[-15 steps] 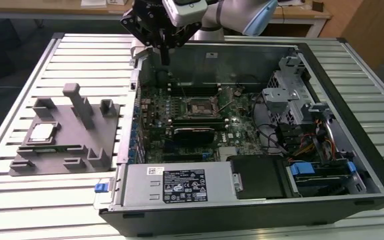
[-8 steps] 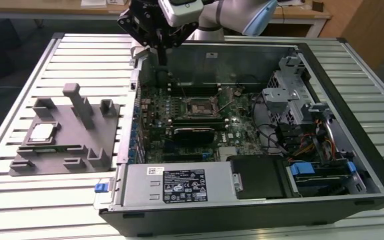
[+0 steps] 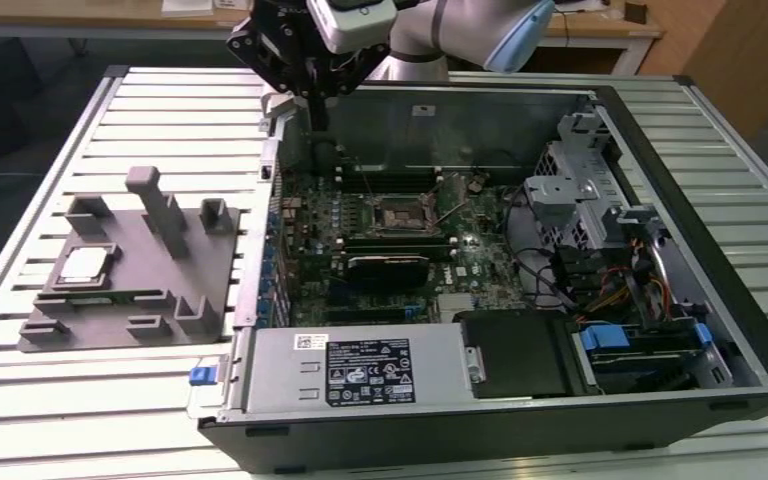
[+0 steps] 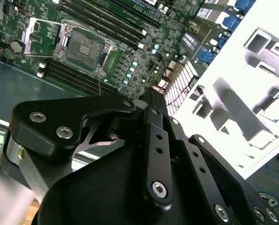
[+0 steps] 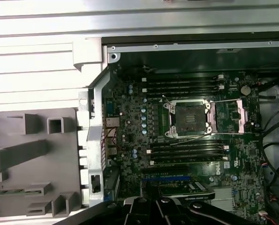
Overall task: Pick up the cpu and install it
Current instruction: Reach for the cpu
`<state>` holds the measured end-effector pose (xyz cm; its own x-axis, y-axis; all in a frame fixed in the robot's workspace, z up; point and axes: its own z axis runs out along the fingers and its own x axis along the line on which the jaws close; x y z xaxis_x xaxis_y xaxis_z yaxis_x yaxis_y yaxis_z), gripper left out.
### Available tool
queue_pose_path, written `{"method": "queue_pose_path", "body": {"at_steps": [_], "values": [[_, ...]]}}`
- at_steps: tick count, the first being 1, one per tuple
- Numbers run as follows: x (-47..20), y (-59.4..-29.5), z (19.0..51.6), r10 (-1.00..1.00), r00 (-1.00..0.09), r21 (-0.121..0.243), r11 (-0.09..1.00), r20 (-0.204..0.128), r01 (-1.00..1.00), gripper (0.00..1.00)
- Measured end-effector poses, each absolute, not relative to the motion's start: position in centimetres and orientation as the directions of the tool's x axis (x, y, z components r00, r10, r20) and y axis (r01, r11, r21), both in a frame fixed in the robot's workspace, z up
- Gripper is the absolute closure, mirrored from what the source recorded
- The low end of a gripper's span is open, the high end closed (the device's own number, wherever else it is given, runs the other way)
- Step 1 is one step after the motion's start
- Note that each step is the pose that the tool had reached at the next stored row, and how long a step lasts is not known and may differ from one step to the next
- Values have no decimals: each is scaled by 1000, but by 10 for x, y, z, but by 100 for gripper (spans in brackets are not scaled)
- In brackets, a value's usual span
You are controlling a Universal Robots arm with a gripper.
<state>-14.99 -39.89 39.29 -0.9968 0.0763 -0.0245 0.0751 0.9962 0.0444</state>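
The cpu [image 3: 84, 265], a small pale silver square, lies flat in a recess of the grey fixture [image 3: 157, 300] on the exterior view's left, outside the computer case. My gripper [image 3: 315, 108] hangs high over the case's far wall, well above and beyond the fixture, with its black fingers drawn together and nothing between them. In the second wrist view the gripper [image 4: 151, 96] tapers to a point above the motherboard. The cpu socket [image 3: 404, 212] on the green board stands empty with its metal frame swung open, as both wrist views show [image 4: 83, 47] [image 5: 188, 117].
The open black computer case [image 3: 704, 250] lies on a slatted metal table [image 3: 37, 150], with a power supply [image 3: 357, 370] at the front and drive cages and cables [image 3: 598, 230] on the exterior view's right. Upright grey posts [image 3: 157, 205] rise from the fixture.
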Motion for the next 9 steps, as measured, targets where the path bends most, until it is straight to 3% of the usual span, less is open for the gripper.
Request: {"method": "queue_pose_path", "body": {"at_steps": [9], "values": [[-157, -399, 393, 76, -997, 44, 996, -24, 75, 89]]}}
